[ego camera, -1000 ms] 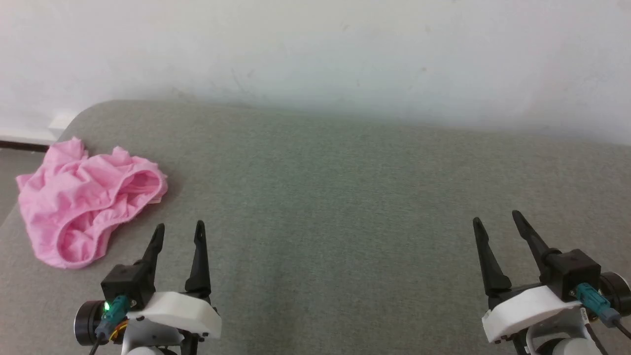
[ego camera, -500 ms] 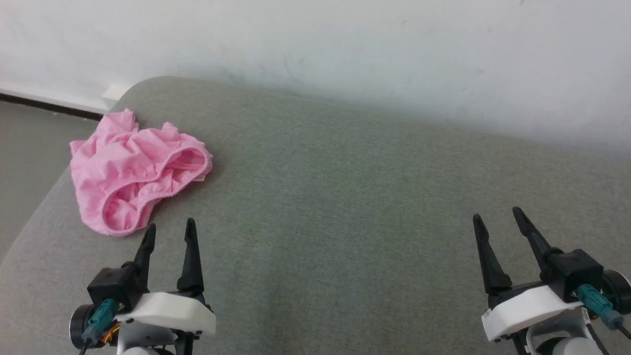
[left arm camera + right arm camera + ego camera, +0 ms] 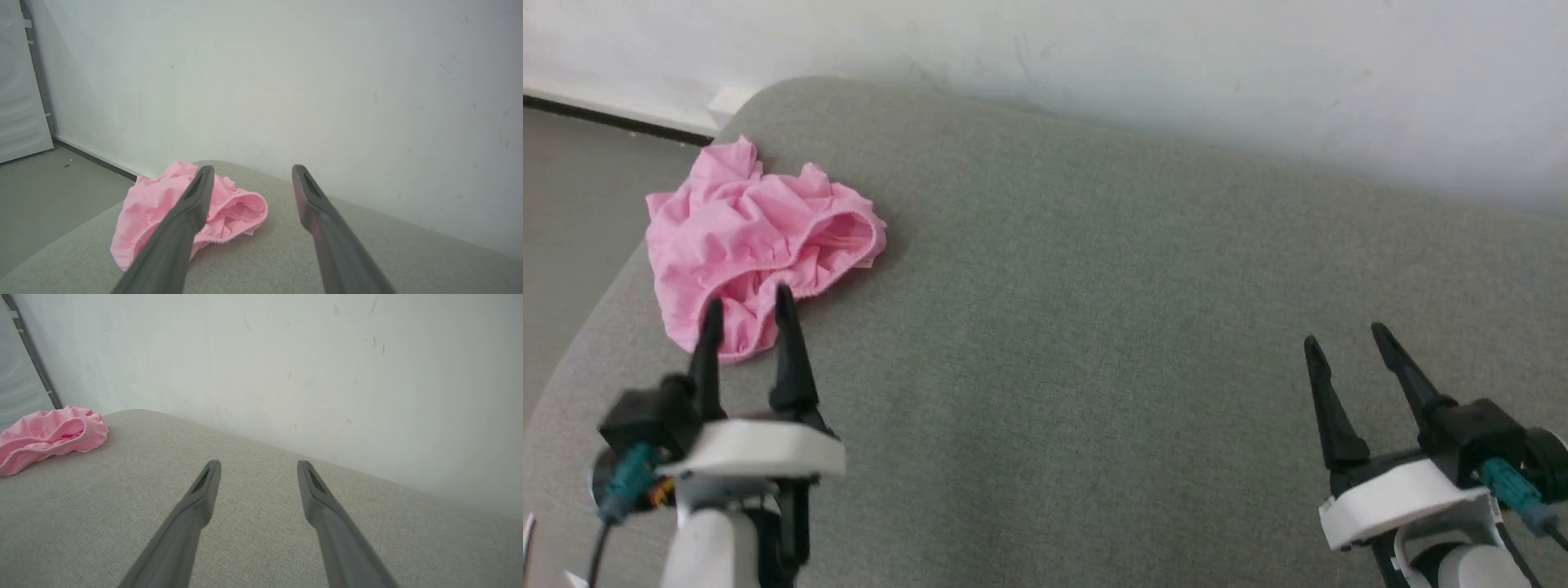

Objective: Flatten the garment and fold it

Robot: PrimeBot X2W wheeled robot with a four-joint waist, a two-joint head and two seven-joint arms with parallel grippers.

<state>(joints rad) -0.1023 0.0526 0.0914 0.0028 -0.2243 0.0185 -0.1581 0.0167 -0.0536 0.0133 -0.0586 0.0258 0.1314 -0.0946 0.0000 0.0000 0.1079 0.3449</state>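
The garment [image 3: 760, 237] lies crumpled at the left corner of the cushion [image 3: 1094, 327]. The left gripper [image 3: 747, 297] hovers near it, spread wide and empty, seemingly to pinch an edge. The right gripper [image 3: 1344, 335], likewise wide and empty, sits well apart.

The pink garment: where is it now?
In the head view the garment lies at the far left corner of the grey cushion, just ahead of the left end effector.

The garment [image 3: 760, 237] is heaped on the cushion's [image 3: 1094, 327] far left corner. The left claw [image 3: 747, 298] is set at its near edge, the right claw [image 3: 1343, 335] well apart, near right. A wall [image 3: 1176, 65] is seen behind.
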